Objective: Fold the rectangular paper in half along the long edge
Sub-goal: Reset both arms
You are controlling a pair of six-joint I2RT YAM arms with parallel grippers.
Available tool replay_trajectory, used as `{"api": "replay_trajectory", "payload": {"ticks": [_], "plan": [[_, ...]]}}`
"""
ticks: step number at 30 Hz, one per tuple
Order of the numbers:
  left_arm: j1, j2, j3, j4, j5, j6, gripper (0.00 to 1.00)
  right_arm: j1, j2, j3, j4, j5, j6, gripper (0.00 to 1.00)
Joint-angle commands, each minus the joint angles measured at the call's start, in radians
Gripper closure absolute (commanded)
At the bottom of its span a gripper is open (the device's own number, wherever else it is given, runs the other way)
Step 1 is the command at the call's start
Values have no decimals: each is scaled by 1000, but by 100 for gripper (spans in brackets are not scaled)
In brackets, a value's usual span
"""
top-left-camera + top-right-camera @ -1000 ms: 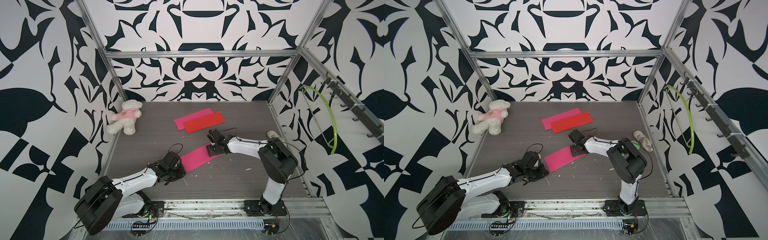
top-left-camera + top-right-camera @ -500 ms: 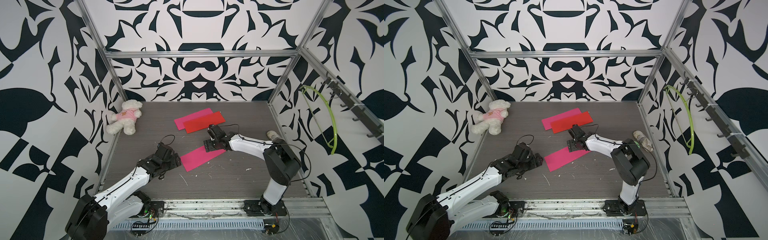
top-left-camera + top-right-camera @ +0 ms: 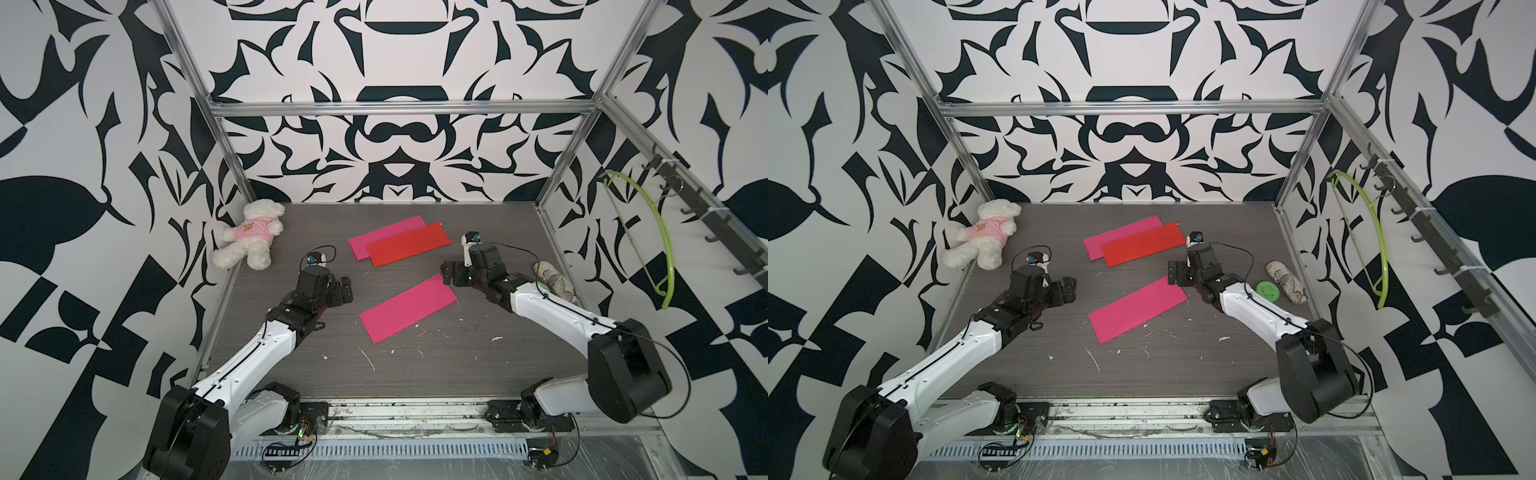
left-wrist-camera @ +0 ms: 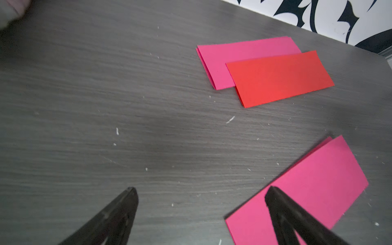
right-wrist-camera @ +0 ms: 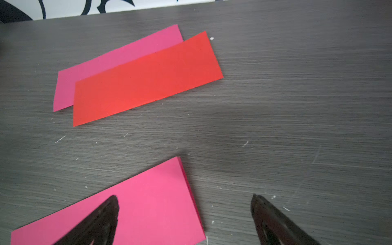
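Both grippers have come off the ends of the folded pink paper [image 3: 407, 309] since a second ago, and their jaws have spread wide. The left gripper [image 3: 341, 289] now hangs apart from the paper, off its left side, released and holding nothing. The right gripper [image 3: 451, 276] sits just beside the paper's far right corner, also released and empty. The paper lies flat on the dark table [image 3: 457, 365] between them, folded into a long strip, with its two layers showing slightly offset at the short end in the right wrist view [image 5: 148, 203]. Beyond the paper, a red sheet [image 3: 409, 249] overlaps another pink sheet [image 3: 382, 235]. A teddy bear [image 3: 251, 235] lies well to the paper's far left.
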Motion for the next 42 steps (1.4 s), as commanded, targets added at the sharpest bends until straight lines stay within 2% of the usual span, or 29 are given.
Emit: {"api": "replay_trajectory", "payload": {"ticks": [1, 6, 9, 14, 15, 18, 21, 26, 28, 30, 34, 42], "plan": [[70, -45, -66, 99, 10, 172, 1, -89, -75, -56, 99, 1, -78, 0], [238, -78, -110, 161, 139, 252, 1, -204, -189, -233, 289, 104, -219, 0], [287, -52, -175, 305, 182, 312, 1, -227, -214, -320, 403, 205, -248, 1], [372, 100, -242, 553, 216, 328, 1, -273, -116, -425, 639, 241, -295, 0], [386, 118, -230, 555, 234, 331, 1, -279, -91, -438, 689, 237, -292, 0], [399, 175, -245, 699, 230, 340, 1, -286, -31, -459, 818, 214, -294, 0], [413, 259, -198, 709, 251, 346, 1, -297, 53, -439, 841, 177, -298, 0], [440, 401, -188, 872, 308, 326, 1, -300, 193, -446, 968, 149, -307, 0], [445, 465, -205, 989, 317, 320, 1, -308, 185, -447, 956, 131, -303, 0], [445, 434, -188, 898, 326, 322, 1, -316, 191, -448, 966, 100, -302, 0], [413, 464, -167, 882, 239, 322, 1, -317, 192, -438, 944, 65, -316, 0], [411, 465, -169, 890, 240, 323, 1, -317, 193, -436, 941, 65, -316, 0]]}}
